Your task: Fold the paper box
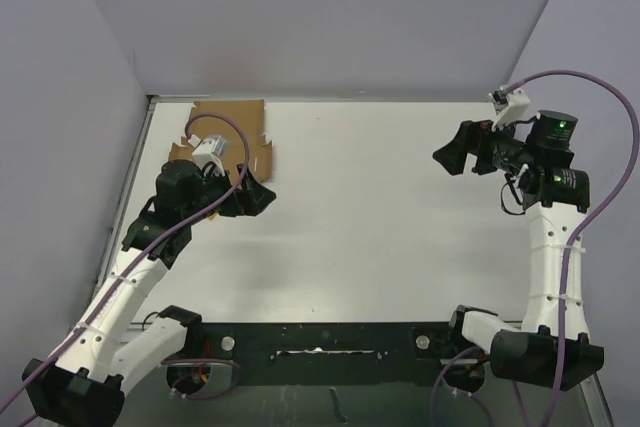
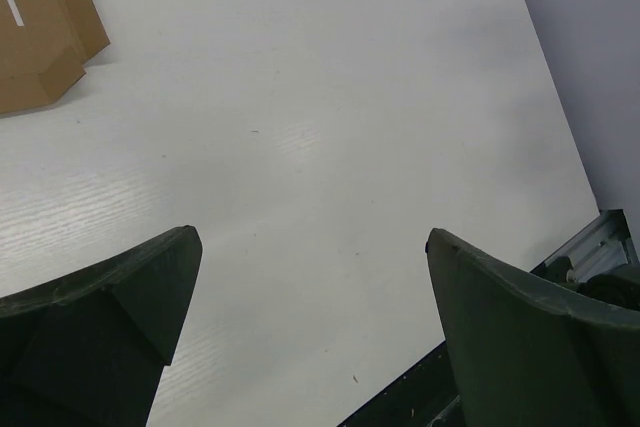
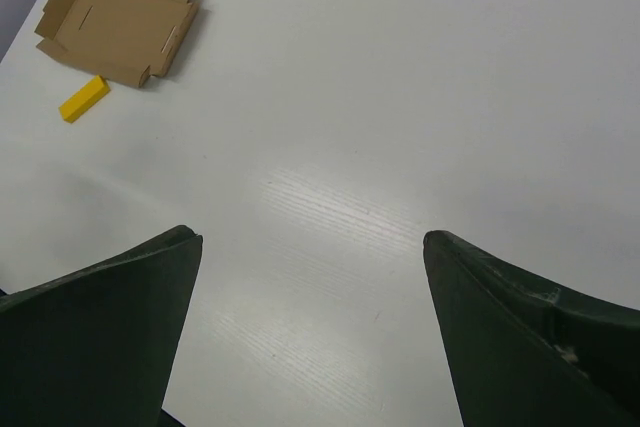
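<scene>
The paper box is a flat brown cardboard sheet with flaps and slots, lying unfolded at the far left of the white table. It also shows in the left wrist view at the top left, and in the right wrist view at the top left. My left gripper is open and empty, just in front of the sheet's near right corner; its arm covers part of the sheet. In the left wrist view my left gripper has bare table between its jaws. My right gripper is open and empty at the far right, facing left. In the right wrist view my right gripper is over bare table.
A small yellow block lies on the table just in front of the sheet; the left arm hides it in the top view. Grey walls close the back and both sides. The table's dark front rail runs by the arm bases.
</scene>
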Robot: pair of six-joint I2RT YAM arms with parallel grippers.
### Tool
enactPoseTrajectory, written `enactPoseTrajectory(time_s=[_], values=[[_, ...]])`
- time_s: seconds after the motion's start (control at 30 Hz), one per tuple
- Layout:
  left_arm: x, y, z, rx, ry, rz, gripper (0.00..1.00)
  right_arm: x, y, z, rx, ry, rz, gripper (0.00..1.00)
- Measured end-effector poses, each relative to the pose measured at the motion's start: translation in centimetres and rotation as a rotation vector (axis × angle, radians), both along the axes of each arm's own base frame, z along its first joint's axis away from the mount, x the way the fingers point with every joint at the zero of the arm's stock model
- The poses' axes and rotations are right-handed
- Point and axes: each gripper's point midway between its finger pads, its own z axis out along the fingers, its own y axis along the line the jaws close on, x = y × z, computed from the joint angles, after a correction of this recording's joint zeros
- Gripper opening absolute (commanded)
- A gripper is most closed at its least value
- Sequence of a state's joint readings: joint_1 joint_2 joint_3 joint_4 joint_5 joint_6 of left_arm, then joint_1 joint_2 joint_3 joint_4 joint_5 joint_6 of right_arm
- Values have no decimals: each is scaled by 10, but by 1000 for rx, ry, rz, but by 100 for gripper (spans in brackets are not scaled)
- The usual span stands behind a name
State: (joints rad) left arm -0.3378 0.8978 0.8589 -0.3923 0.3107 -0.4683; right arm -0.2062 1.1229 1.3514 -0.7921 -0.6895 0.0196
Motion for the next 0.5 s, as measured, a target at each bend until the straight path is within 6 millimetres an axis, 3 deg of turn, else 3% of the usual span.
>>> enactPoseTrajectory(time_s=[0.27, 0.5], values=[[0, -1, -5, -27, 4, 10, 98, 7, 7, -3, 22, -4, -11, 98], [5, -10, -9, -37, 20, 10, 98, 6, 29, -29, 72, -27, 126, 98]])
